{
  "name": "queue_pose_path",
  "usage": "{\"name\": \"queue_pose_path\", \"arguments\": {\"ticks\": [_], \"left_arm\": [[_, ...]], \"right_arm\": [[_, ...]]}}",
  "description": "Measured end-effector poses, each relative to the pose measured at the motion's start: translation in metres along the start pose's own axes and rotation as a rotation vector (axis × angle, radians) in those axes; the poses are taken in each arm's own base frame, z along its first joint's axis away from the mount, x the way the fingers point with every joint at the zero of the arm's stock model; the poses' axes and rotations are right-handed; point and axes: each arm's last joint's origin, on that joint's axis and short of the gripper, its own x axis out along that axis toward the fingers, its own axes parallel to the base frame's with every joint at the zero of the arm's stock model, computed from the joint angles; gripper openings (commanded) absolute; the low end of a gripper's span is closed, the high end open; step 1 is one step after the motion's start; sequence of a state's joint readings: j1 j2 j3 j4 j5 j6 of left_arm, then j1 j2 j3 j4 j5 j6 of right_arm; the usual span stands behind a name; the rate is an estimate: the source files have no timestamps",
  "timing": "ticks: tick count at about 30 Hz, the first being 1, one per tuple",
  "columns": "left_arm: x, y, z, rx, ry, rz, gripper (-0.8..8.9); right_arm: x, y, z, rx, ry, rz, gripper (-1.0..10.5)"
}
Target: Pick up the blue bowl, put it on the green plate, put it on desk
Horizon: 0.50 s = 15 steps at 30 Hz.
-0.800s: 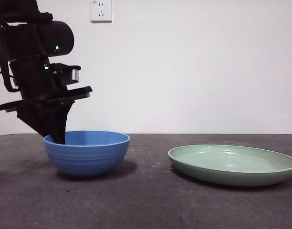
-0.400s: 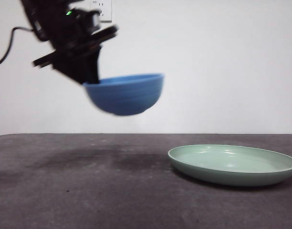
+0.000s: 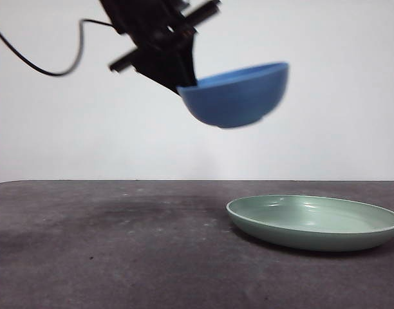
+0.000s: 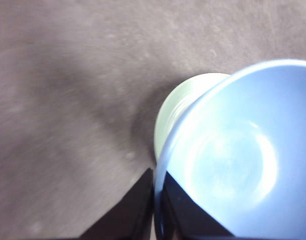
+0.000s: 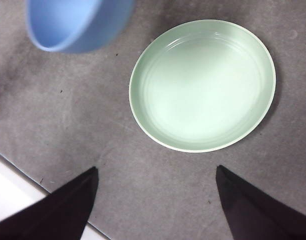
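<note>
The left gripper [image 3: 184, 80], slanting down from the upper left, clamps the bowl [image 3: 239, 96] by its rim and holds it tilted, high above the desk [image 3: 120, 251], beside the plate [image 3: 314, 222]. The right gripper [image 5: 155, 200] hangs spread wide over the desk.

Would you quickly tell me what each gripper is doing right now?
Left gripper: shut on the blue bowl rim, carrying it in the air.
Right gripper: open, holding nothing, above the desk.
</note>
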<state>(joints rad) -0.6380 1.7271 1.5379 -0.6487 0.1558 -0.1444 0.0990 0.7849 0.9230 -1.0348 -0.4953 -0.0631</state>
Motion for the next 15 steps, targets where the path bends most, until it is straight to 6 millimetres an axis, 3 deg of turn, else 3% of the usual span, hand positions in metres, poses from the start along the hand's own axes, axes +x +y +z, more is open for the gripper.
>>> {"name": "queue_pose_path", "arguments": {"ticks": [15], "left_arm": [[0.105,-0.033,0.008,0.059,0.159,-0.042,0.15]], "right_arm": [[0.0,0.0,0.0,0.0,-0.002,0.0,3.8]]}}
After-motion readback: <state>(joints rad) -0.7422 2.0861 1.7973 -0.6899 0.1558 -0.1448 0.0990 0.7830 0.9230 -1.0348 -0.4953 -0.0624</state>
